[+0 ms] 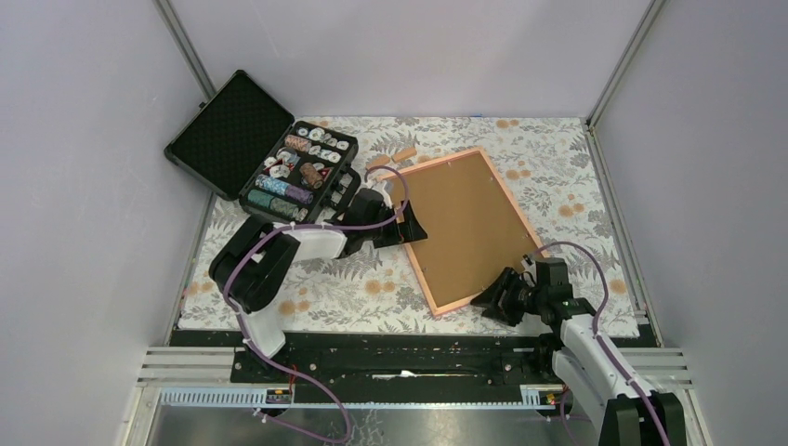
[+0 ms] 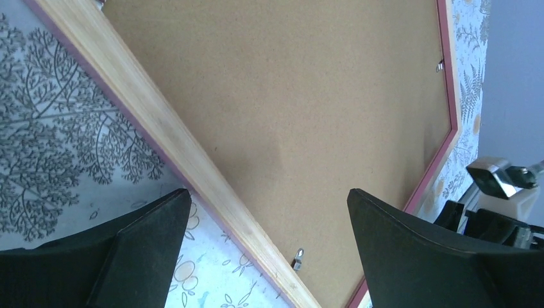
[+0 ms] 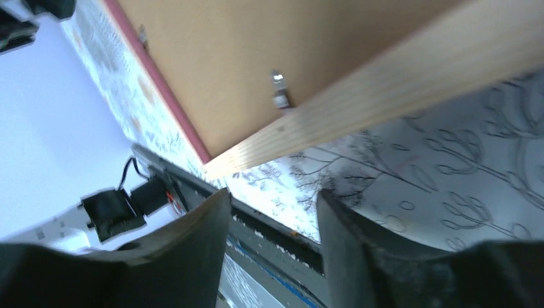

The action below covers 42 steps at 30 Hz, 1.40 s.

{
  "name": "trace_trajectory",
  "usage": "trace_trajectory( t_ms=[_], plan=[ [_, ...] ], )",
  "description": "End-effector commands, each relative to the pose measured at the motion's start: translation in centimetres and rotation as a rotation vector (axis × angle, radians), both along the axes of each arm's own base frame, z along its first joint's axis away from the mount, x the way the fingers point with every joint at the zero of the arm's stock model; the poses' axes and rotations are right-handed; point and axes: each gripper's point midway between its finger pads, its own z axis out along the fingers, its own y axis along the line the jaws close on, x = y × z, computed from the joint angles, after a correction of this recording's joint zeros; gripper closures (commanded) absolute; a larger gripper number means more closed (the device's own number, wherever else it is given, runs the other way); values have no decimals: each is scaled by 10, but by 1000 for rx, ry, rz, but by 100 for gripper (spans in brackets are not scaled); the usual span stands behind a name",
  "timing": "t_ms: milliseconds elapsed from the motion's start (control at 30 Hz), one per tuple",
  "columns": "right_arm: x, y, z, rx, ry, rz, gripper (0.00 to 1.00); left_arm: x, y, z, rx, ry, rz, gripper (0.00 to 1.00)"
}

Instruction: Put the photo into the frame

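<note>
Left gripper [image 2: 269, 256] is hovering with its jaws spread wide and empty across the left long rail of the frame [image 2: 160, 128]. The right gripper [image 3: 272, 212] is sitting partly open, gripping nothing, just off the frame's near short rail. That frame is lying back-up right of the table's [image 1: 353, 288] centre, with a brown backing board [image 1: 460, 223] filling it. Its long axis is running from near edge toward far edge, its far end leaning left.

No text, label, brand or number can be read anywhere.
</note>
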Motion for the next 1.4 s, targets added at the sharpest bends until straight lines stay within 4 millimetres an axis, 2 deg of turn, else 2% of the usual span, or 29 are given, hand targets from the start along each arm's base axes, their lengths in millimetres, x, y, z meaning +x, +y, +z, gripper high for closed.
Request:
trace_trajectory(
  t_ms=[0,167,267,333,433,567,700,833,900,1033,1200,1367],
  plan=[
    [-5,5,10,11,-38,91,31,-17,15,-11,23,-4,8,1],
    [18,10,54,22,-199,153,15,-26,26,19,-70,-135,39,1],
    [25,20,71,59,-246,185,13,-36,34,33,-136,-202,58,1],
    [27,26,77,24,-256,231,13,-40,38,46,-184,-261,74,1],
    [31,39,83,-38,-262,298,12,-45,49,56,-214,-317,114,1],
    [41,51,74,-162,-235,351,12,-51,62,68,-248,-374,162,1],
    [48,62,67,-284,-221,403,15,-50,80,65,-244,-370,265,1],
    [50,81,59,-368,-192,472,21,-40,108,44,-172,-279,474,1],
    [52,89,58,-418,-187,500,28,-37,116,35,-136,-238,532,1],
    [51,107,52,-507,-170,569,40,-32,119,24,-66,-189,563,1],
    [50,115,37,-661,-118,628,46,-29,126,13,-27,-140,622,1],
    [51,118,26,-772,-101,662,47,-29,129,13,-38,-145,628,1]
  ],
)
